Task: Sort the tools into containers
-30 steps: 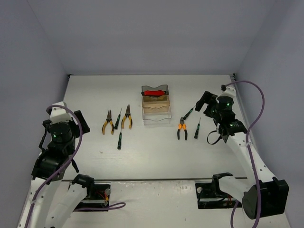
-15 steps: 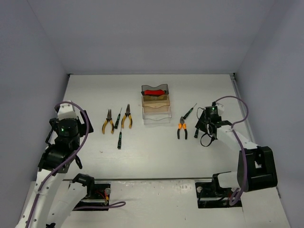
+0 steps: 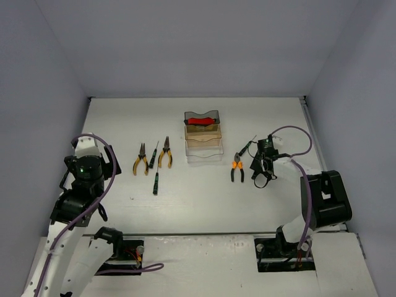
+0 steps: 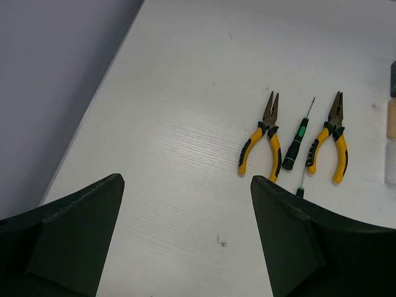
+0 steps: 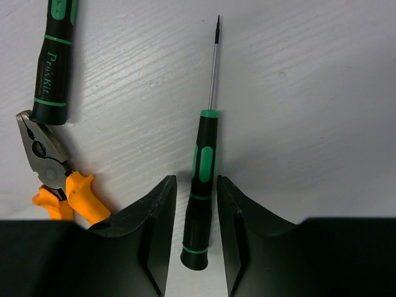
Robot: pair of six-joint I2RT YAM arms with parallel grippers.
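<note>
My right gripper (image 5: 196,180) is low over the table, right of the orange-handled pliers (image 3: 237,167). Its jaws straddle the handle of a black-green screwdriver (image 5: 201,179) that lies flat. The jaws are narrow, with a slim gap still showing on the left side. A second screwdriver (image 5: 54,55) lies beside the pliers' nose. The three joined containers (image 3: 204,150) stand at the centre back, and the red-handled cutter (image 3: 201,120) lies in the grey one. My left gripper (image 4: 185,185) hangs wide open and holds nothing, short of two yellow-handled pliers (image 4: 263,145) and a screwdriver (image 4: 296,145).
Another screwdriver (image 3: 156,181) lies below the yellow pliers (image 3: 140,163). The amber bin (image 3: 204,130) looks empty. Walls close the table at the back and on both sides. The right arm's cable loops over the table's right part.
</note>
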